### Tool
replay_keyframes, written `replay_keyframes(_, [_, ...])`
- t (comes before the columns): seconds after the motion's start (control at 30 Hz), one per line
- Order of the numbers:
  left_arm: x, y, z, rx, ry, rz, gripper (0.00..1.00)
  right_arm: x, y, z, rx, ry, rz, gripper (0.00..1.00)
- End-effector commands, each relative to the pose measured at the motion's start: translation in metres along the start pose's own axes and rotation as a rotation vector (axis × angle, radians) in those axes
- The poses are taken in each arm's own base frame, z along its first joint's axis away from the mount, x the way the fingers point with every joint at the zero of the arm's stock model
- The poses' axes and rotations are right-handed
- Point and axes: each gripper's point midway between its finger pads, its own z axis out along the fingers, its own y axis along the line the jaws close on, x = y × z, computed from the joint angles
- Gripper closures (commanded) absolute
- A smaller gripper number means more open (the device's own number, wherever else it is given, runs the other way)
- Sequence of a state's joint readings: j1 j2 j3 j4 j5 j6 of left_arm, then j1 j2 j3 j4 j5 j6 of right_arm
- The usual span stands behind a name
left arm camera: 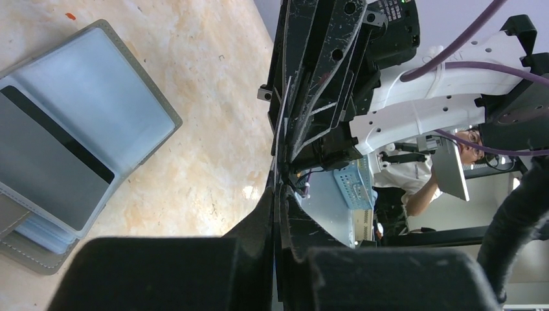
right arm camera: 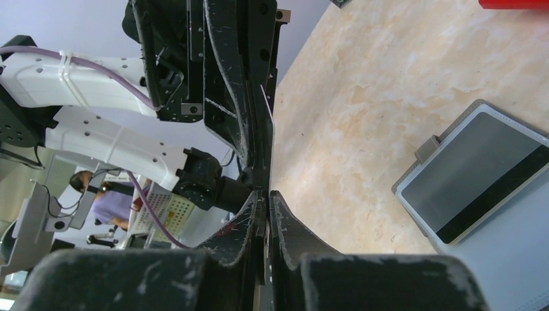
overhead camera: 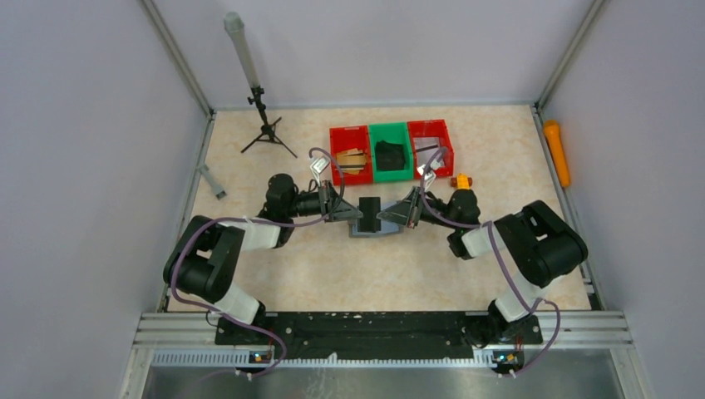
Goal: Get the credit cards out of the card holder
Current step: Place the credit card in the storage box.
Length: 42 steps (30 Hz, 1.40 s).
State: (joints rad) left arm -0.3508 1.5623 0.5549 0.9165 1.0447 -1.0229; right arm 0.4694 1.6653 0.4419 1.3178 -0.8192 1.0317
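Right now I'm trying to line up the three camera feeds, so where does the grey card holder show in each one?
Top external: the card holder lies mid-table, on the near side of the green bin.
Left wrist: the card holder lies open at the left edge.
Right wrist: the card holder is in the lower right corner, cut off by the frame.
Shared landmark: the beige marbled table beneath it.
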Motion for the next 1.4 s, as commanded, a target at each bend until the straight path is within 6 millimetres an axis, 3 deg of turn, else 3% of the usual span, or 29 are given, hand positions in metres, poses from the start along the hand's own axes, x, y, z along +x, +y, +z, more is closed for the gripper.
replay_keyframes(0.0, [-0.010, -0.014, 0.003, 0.046, -0.004, 0.081, 0.93, -0.012, 0.017, 0.007, -0.060, -0.016, -0.091, 0.97])
replay_keyframes(0.13, [-0.010, -0.006, 0.002, 0.001, -0.008, 0.075, 0.65, -0.016, 0.000, 0.006, 0.038, -0.036, -0.093, 1.00])
replay_keyframes(0.27, [-0.013, 0.008, 0.000, -0.101, -0.025, 0.084, 0.56, -0.027, -0.019, -0.001, 0.170, -0.078, -0.111, 1.00])
replay_keyframes(0.37, [-0.017, 0.027, -0.007, -0.242, -0.052, 0.103, 0.53, -0.035, -0.036, -0.010, 0.290, -0.115, -0.123, 1.00])
replay_keyframes(0.6, [-0.034, 0.069, -0.043, -0.666, -0.151, 0.185, 0.48, -0.063, -0.069, -0.039, 0.600, -0.180, -0.206, 1.00])
replay_keyframes(0.7, [-0.031, 0.078, -0.051, -0.791, -0.132, 0.199, 0.47, -0.076, -0.089, -0.064, 0.805, -0.227, -0.221, 1.00])
replay_keyframes(0.8, [-0.029, 0.083, -0.049, -0.806, -0.112, 0.180, 0.47, -0.099, -0.098, -0.086, 0.971, -0.327, -0.209, 1.00])
replay_keyframes(1.0, [-0.024, 0.086, -0.043, -0.787, -0.083, 0.150, 0.48, -0.148, -0.093, -0.101, 1.113, -0.567, -0.090, 1.00])
replay_keyframes(1.1, [-0.024, 0.084, -0.042, -0.780, -0.080, 0.149, 0.48, -0.170, -0.100, -0.110, 1.185, -0.739, 0.035, 1.00])
replay_keyframes(1.37, [-0.024, 0.082, -0.042, -0.775, -0.084, 0.153, 0.48, -0.222, -0.112, -0.098, 1.067, -0.996, 0.167, 1.00])
